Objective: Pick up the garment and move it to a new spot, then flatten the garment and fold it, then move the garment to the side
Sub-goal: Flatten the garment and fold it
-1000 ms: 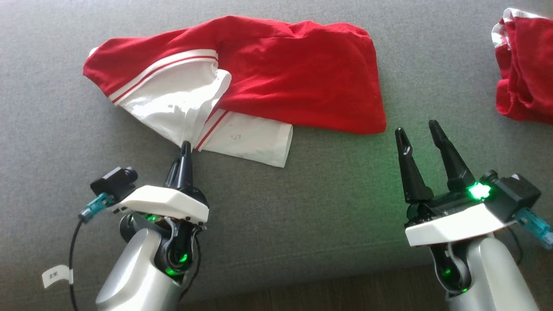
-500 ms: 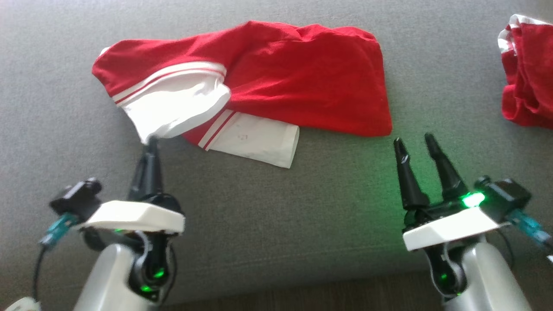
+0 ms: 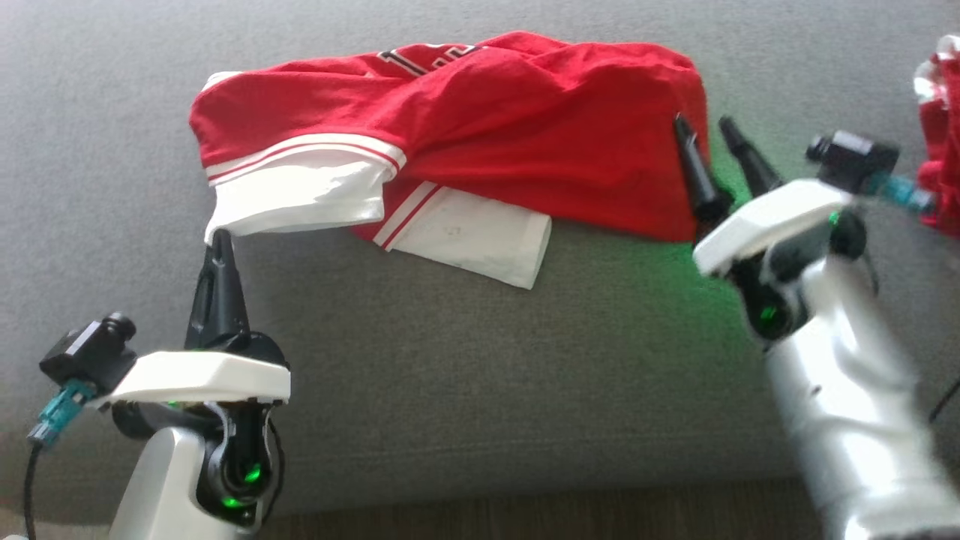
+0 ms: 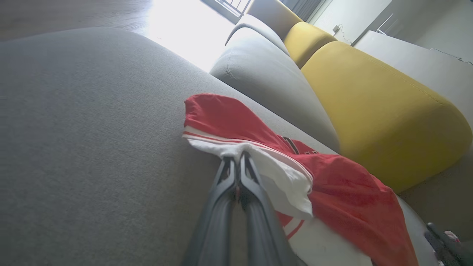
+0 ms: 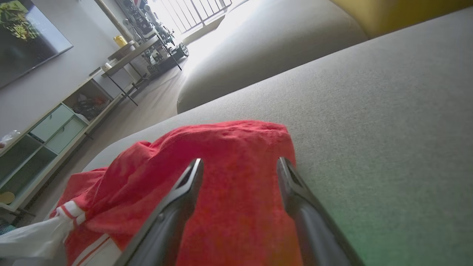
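The garment (image 3: 525, 142) is a red shirt with white, red-striped sleeves, lying crumpled on the grey sofa seat (image 3: 450, 360). My left gripper (image 3: 218, 238) is shut on the white sleeve edge at the garment's lower left; in the left wrist view the left gripper (image 4: 236, 158) pinches that white cloth (image 4: 273, 173). My right gripper (image 3: 705, 124) is open above the garment's right edge. In the right wrist view the red cloth (image 5: 240, 177) lies between and under its spread fingers (image 5: 184, 184).
Another red and white garment (image 3: 941, 135) lies at the far right of the seat. Yellow and grey cushions (image 4: 369, 99) stand behind the garment. The seat's front edge and a wooden floor (image 3: 525, 517) run along the bottom.
My left gripper has pulled the white sleeve out to the left. My right gripper has moved from the bare seat to the garment's right edge. The camera has shifted too.
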Tool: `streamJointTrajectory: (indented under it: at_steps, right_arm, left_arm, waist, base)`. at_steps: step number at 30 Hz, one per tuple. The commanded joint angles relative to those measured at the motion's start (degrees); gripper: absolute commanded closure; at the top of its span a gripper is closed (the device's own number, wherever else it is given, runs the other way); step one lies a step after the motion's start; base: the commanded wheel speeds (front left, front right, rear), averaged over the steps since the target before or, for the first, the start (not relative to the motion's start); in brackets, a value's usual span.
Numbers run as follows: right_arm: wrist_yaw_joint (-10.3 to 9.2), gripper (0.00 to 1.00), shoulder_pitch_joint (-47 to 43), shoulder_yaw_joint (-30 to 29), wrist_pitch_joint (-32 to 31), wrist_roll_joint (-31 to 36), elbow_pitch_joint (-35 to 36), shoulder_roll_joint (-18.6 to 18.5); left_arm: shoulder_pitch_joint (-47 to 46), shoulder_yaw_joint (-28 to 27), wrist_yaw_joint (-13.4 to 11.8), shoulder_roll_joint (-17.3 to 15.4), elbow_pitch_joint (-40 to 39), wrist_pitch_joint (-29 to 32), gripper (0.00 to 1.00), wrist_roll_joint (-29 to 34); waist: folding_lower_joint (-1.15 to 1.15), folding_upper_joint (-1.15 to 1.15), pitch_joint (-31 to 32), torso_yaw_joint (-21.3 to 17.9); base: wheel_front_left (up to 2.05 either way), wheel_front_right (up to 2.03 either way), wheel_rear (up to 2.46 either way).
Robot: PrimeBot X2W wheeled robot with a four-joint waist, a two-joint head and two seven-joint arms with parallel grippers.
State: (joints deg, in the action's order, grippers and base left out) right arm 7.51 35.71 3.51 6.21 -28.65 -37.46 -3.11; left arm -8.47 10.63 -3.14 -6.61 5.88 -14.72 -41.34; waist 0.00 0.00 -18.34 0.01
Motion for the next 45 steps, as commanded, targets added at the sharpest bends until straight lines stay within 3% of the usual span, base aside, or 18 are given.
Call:
streamJointTrajectory:
  at_steps: [1,15,25,29,30,31,33,36,45]
  right_arm:
    - [-0.02,0.00,2.59,0.30,-1.77,-1.33,0.11,-0.78]
    - [-0.02,0.00,11.82,0.37,-16.02,-17.42,-7.18,-6.19]
    - [-0.02,0.00,14.89,2.25,-18.58,-22.19,-10.73,-8.90]
    - [-0.02,0.07,15.58,3.55,-18.21,-23.12,-11.88,-9.63]
    - [-0.02,0.09,15.76,3.84,-18.06,-23.38,-12.13,-9.73]
    - [-0.02,0.20,15.96,4.17,-17.88,-23.63,-12.28,-9.83]
    - [-0.02,0.56,16.33,4.75,-17.53,-24.20,-12.54,-10.03]
    - [-0.02,1.00,16.71,5.83,-16.92,-24.99,-12.56,-10.39]
    - [-0.02,1.00,16.97,9.03,-14.29,-27.37,-10.14,-12.91]
  left_arm:
    - [-0.56,-1.94,-0.41,-0.82,-1.87,-0.26,1.00,0.10]
    - [-1.54,-2.74,-0.21,-0.17,-1.39,-0.27,1.00,0.51]
    - [-2.43,-2.34,0.24,0.36,-0.81,-0.28,1.00,0.57]
    - [-2.62,-2.31,0.37,0.45,-0.62,-0.28,1.00,0.72]
    - [-2.66,-2.31,0.40,0.47,-0.58,-0.28,1.00,0.75]
    - [-2.72,-2.31,0.43,0.49,-0.54,-0.28,1.00,0.77]
    - [-2.84,-2.31,0.46,0.53,-0.43,-0.28,1.00,0.82]
    - [-3.03,-2.26,0.53,0.62,-0.12,-0.28,1.00,0.85]
    - [-3.63,-4.71,1.18,1.20,-1.24,-0.28,1.00,1.28]
  waist:
    - [0.00,0.00,-0.43,0.68]
    - [0.00,0.00,-2.02,3.08]
    - [0.00,0.00,-3.48,4.44]
    - [0.00,0.00,-3.86,4.71]
    - [0.00,0.00,-3.94,4.76]
    - [0.00,0.00,-4.01,4.81]
    - [0.00,0.00,-4.18,4.87]
    - [0.00,0.00,-4.33,4.93]
    - [0.00,0.00,-3.03,4.63]
  base:
    - [0.00,0.00,0.00]
    - [0.00,0.00,0.00]
    - [0.00,0.00,0.00]
    - [0.00,0.00,0.00]
    - [0.00,0.00,0.00]
    - [0.00,0.00,0.00]
    - [0.00,0.00,0.00]
    - [0.00,0.00,0.00]
    - [0.00,0.00,0.00]
